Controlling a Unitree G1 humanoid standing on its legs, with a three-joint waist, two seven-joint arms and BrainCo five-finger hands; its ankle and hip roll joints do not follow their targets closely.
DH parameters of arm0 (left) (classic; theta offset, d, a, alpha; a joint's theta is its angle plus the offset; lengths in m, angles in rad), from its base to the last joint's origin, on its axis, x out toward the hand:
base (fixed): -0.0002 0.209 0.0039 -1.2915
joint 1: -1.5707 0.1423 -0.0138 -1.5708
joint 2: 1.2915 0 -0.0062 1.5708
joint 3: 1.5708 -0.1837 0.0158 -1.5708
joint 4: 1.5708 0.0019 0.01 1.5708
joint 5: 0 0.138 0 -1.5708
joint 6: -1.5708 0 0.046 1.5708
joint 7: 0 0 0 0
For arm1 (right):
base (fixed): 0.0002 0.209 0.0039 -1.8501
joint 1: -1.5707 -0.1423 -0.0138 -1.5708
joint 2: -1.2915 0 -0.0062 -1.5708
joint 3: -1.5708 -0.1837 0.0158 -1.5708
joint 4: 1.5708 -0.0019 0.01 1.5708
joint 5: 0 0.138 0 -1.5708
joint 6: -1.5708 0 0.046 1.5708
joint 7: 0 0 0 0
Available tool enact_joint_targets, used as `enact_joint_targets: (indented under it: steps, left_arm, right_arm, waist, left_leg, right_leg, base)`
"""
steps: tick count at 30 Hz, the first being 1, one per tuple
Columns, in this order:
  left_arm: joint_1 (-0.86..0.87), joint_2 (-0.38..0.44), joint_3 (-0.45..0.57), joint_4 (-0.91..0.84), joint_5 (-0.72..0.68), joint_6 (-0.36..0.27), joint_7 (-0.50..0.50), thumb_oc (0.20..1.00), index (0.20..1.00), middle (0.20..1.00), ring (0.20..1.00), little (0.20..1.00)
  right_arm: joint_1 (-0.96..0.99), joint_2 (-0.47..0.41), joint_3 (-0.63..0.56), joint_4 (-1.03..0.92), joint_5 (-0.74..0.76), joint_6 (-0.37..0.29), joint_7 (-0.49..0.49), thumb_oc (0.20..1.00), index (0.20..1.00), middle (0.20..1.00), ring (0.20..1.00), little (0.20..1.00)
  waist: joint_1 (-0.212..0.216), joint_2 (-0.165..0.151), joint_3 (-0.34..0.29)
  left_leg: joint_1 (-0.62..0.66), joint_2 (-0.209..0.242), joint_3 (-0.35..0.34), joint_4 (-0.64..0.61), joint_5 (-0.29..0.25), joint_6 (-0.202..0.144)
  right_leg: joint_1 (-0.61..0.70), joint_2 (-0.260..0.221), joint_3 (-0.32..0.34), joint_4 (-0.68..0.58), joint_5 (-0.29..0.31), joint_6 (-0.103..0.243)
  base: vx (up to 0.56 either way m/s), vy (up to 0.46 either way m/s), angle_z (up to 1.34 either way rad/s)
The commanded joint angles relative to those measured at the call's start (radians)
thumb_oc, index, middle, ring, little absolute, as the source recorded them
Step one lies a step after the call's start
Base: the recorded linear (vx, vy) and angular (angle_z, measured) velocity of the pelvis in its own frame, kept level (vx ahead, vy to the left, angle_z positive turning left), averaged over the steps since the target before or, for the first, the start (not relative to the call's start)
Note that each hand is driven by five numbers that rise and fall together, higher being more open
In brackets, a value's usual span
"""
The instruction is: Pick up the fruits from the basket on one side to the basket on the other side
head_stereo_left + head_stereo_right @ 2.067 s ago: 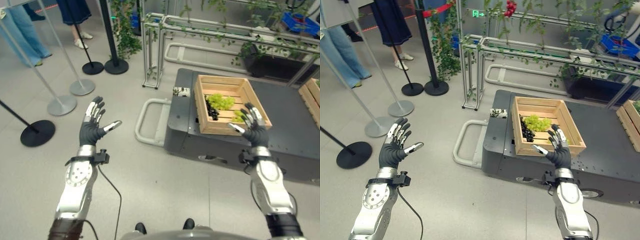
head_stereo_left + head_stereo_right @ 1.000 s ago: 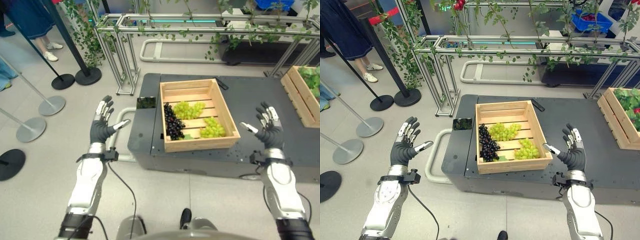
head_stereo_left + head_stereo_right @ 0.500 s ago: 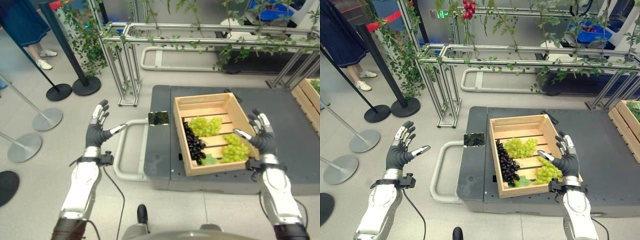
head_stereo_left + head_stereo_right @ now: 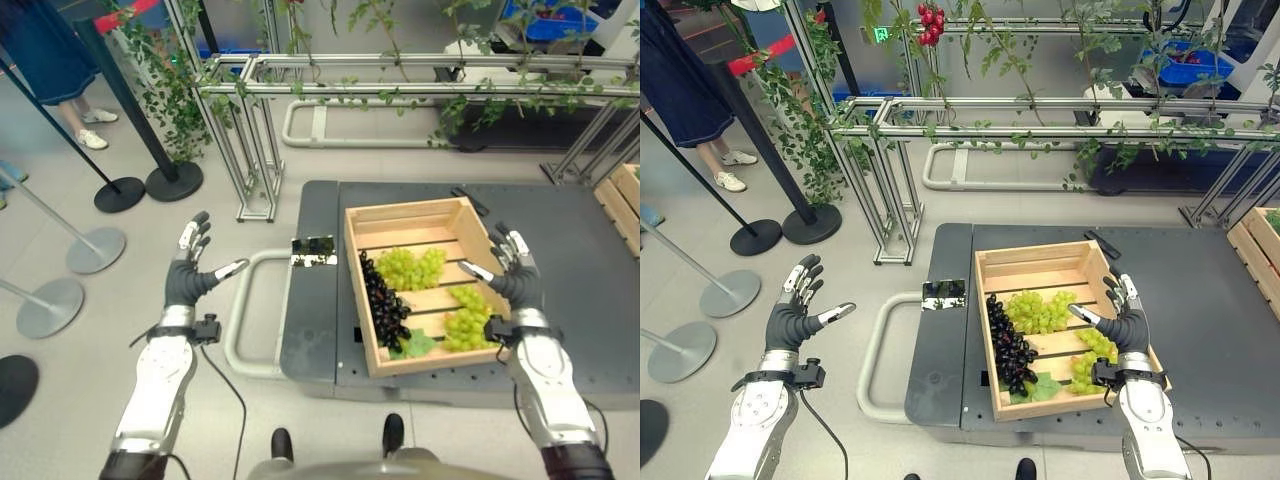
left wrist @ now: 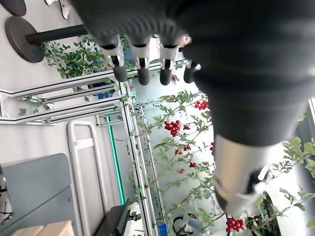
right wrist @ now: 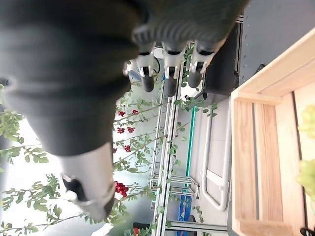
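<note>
Left eye view, wooden crate (image 4: 372, 360), green grapes (image 4: 412, 268), black grapes (image 4: 385, 300), left hand (image 4: 186, 281), right hand (image 4: 512, 280) both spread, empty

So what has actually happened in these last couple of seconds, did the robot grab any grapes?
No grapes taken yet. The view has swung, so the camera moved, bringing the wooden crate in front of the robot. The right hand now hovers over the crate's right edge, above the green grapes; the left hand stays raised over the floor. Both hands remain open and empty, and the green and dark grapes lie as before.
</note>
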Motion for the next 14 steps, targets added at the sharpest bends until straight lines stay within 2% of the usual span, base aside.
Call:
enact_joint_targets:
  steps: [1, 14]
  left_arm:
    - [-0.022, 0.045, 0.030, -0.063, 0.012, -0.043, 0.002, 1.000, 1.000, 1.000, 1.000, 1.000]
    - [-0.036, 0.033, -0.003, -0.058, -0.003, -0.045, 0.002, 1.000, 1.000, 1.000, 1.000, 1.000]
  right_arm:
    - [-0.035, -0.010, -0.031, -0.045, -0.008, -0.037, -0.002, 1.000, 1.000, 1.000, 1.000, 1.000]
    - [-0.039, -0.013, -0.016, -0.044, -0.020, -0.038, -0.009, 1.000, 1.000, 1.000, 1.000, 1.000]
  waist:
    - [0.003, -0.041, -0.041]
    - [0.005, -0.037, -0.061]
  left_leg:
    - [0.013, -0.043, 0.022, 0.042, -0.070, 0.030]
    - [0.042, -0.039, 0.017, 0.014, -0.067, 0.023]
  right_leg:
    - [0.032, -0.072, -0.029, 0.042, -0.096, 0.095]
    - [0.076, -0.061, -0.040, 0.017, -0.108, 0.089]
  base:
    - [0.04, -0.036, 0.07]
    - [0.03, -0.014, 0.05]
